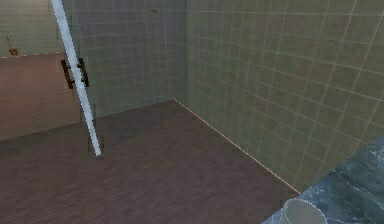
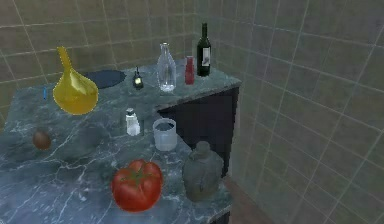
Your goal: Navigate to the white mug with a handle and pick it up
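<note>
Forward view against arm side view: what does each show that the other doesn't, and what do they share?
Forward view: a brown plank floor, a door standing ajar with a dark handle, and a white rounded rim at the bottom edge.
Arm side view: a yellow flask, a tomato, a grey jug, a pale cup, a small shaker, a clear bottle and a dark wine bottle.
Shared: the tiled wall and the dark marble counter.

The mug (image 2: 165,134) sits on the counter (image 2: 60,170), behind the tomato (image 2: 137,184) (shaker (image 2: 132,122) just left).
</note>
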